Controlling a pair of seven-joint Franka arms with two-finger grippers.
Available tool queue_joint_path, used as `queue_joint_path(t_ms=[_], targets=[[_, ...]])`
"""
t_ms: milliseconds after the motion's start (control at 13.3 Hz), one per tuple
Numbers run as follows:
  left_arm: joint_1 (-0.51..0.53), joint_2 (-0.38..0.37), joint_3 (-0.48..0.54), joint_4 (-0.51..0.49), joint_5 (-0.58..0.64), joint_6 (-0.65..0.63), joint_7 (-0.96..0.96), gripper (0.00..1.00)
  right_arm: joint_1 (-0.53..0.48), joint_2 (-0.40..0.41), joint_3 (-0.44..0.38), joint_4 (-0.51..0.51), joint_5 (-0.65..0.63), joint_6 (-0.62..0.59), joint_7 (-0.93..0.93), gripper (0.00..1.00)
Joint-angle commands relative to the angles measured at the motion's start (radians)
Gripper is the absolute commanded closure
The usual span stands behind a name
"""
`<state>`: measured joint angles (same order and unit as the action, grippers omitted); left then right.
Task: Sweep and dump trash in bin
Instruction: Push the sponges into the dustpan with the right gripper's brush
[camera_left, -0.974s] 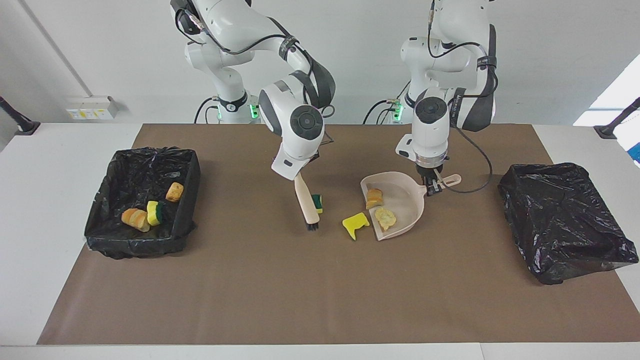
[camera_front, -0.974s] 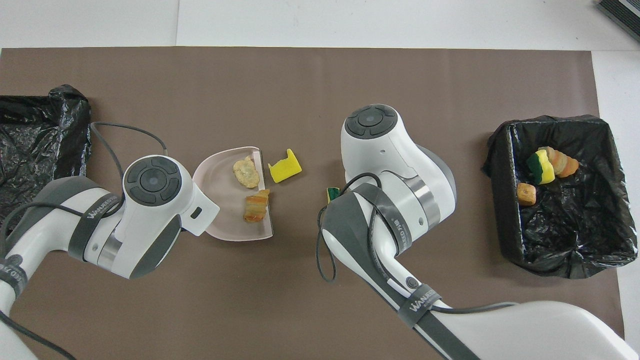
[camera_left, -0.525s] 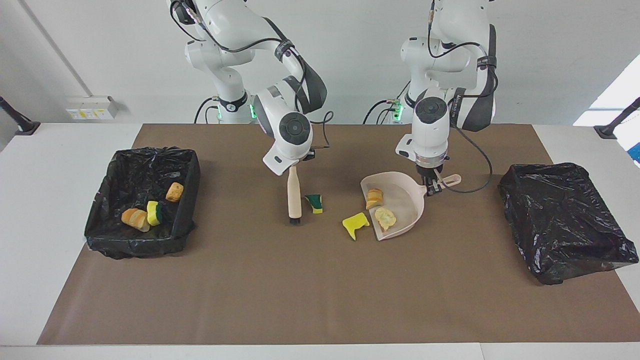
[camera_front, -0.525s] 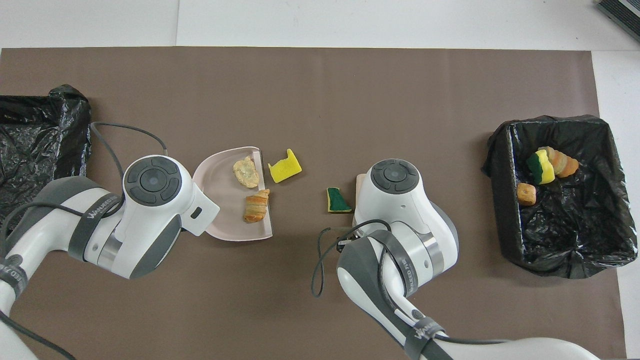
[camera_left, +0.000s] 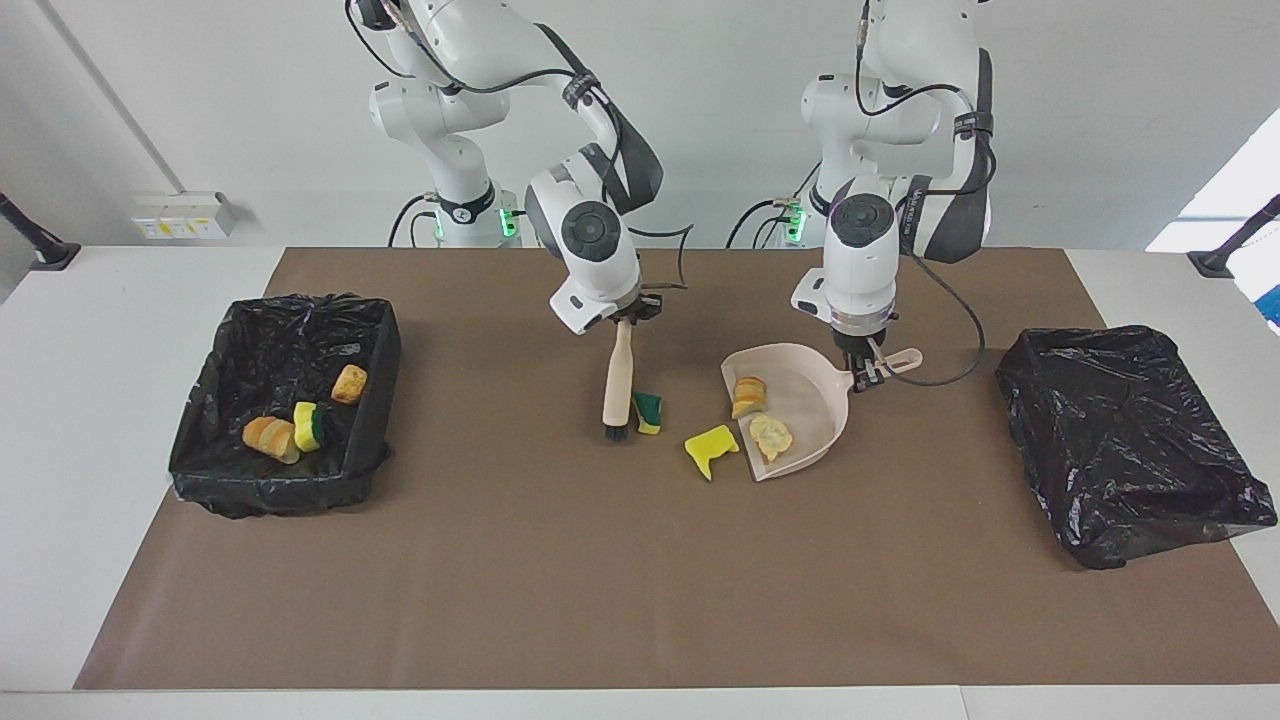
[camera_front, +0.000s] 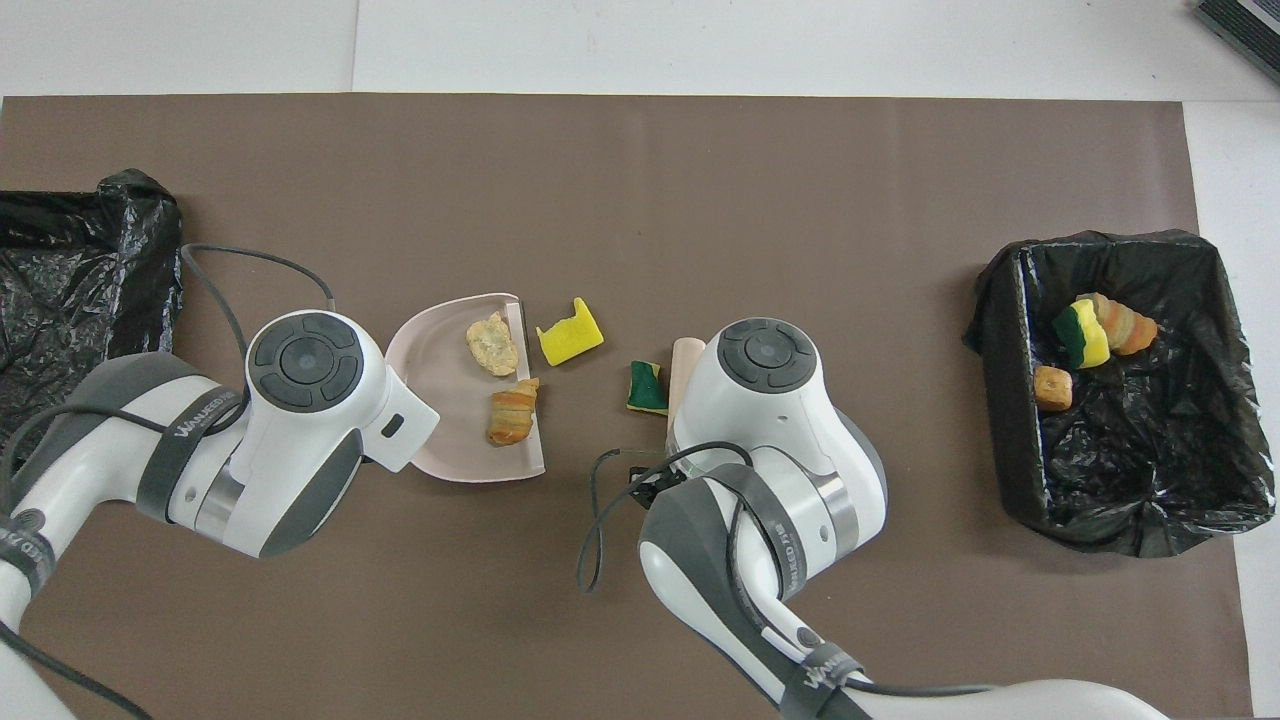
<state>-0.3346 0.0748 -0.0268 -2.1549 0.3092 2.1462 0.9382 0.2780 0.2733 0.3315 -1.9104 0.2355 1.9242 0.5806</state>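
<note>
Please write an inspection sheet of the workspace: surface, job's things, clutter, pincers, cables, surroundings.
Surface: brown mat on white table.
Job's things: two scraps in dustpan; yellow sponge at its mouth; green-and-yellow wedge against brush; three scraps in bin.
Clutter: nothing seen.
Pincers: right pincer shut on brush; left pincer shut on dustpan handle.
Cables: loop beside each wrist.
Surroundings: second black-lined bin, contents not visible.

The right gripper (camera_left: 622, 318) has swung the brush (camera_left: 618, 392) back toward the dustpan (camera_left: 800, 420), bristles now down against the green sponge wedge (camera_left: 648, 412). A moment ago the brush stood on the wedge's bin side, apart from it. The wedge has been nudged closer to the dustpan and turned, now lying nearer the yellow scrap (camera_left: 712, 450).
</note>
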Motion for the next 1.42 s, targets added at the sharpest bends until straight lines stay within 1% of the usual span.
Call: queue_joint_path(t_ms=[0,225,375,525,750,900,974,1049,1199,1274,1349], targets=[[0.014,-0.036,-0.005,-0.042,-0.002,0.024,-0.006,1.0,0.029,0.121,0.006,0.128,0.01,0.004,0.007,1.0],[0.014,-0.036,-0.005,-0.042,-0.002,0.024,-0.006,1.0,0.041,0.144,0.006,0.175,0.019,0.016,-0.095,1.0],[0.014,-0.036,-0.005,-0.042,-0.002,0.026,-0.006,1.0,0.05,0.149,0.014,0.175,0.069,0.07,-0.148,1.0],[0.014,-0.036,-0.005,-0.042,-0.002,0.026,-0.006,1.0,0.076,0.149,0.018,0.169,0.094,0.108,-0.179,1.0],[0.014,-0.036,-0.005,-0.042,-0.002,0.026,-0.006,1.0,0.098,0.127,0.055,0.116,0.232,0.209,-0.217,1.0],[0.014,-0.036,-0.005,-0.042,-0.002,0.026,-0.004,1.0,0.105,0.127,0.087,0.123,0.312,0.24,-0.197,1.0],[0.014,-0.036,-0.005,-0.042,-0.002,0.026,-0.004,1.0,0.104,0.119,0.087,0.128,0.314,0.236,-0.186,1.0],[0.015,-0.036,-0.005,-0.042,-0.002,0.026,-0.004,1.0,0.087,0.095,0.087,0.122,0.303,0.208,-0.186,1.0],[0.015,-0.036,-0.005,-0.042,-0.002,0.026,0.004,1.0,0.069,0.07,0.08,0.125,0.295,0.122,-0.177,1.0],[0.02,-0.036,-0.005,-0.04,-0.002,0.027,0.01,1.0,0.072,0.045,0.075,0.117,0.277,0.113,-0.153,1.0],[0.028,-0.035,-0.007,-0.04,-0.004,0.027,0.01,1.0,0.069,0.04,0.077,0.117,0.231,0.089,-0.101,1.0]])
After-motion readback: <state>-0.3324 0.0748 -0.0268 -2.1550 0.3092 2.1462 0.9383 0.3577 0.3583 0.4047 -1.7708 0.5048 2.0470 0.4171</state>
